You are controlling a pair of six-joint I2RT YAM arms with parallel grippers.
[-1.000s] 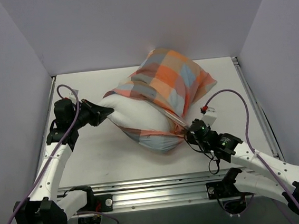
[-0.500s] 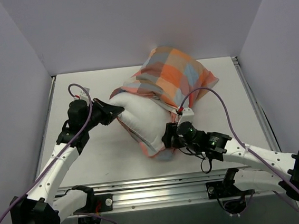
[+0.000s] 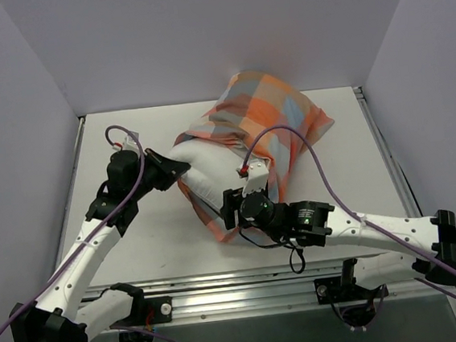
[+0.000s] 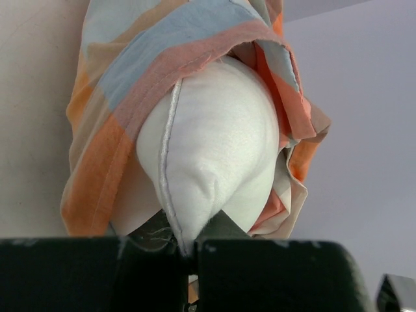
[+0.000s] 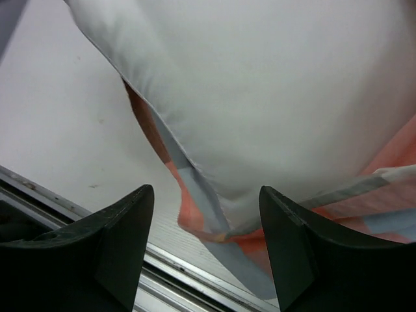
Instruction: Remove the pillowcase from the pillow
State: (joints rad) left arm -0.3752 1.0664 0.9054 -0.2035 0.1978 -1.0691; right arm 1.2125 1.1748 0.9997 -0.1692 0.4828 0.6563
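Your left arm (image 3: 82, 250) and right arm (image 3: 379, 227) wear smooth white shells with black joint housings; a thin purple cable (image 3: 299, 136) loops along each; a red-tipped plug (image 3: 244, 170) sits on the right wrist's white block; the right gripper (image 5: 205, 195) has matte black, wedge-shaped fingers (image 5: 120, 240).

pillow (image 4: 208, 149): seam corner lost between left gripper (image 4: 188, 250) jaws; end beyond jaws hidden inside pillowcase (image 4: 123, 71); jaws blurred.

Matt cloth pillowcase (image 3: 265, 115); pillow (image 4: 211, 143) seemingly smooth.
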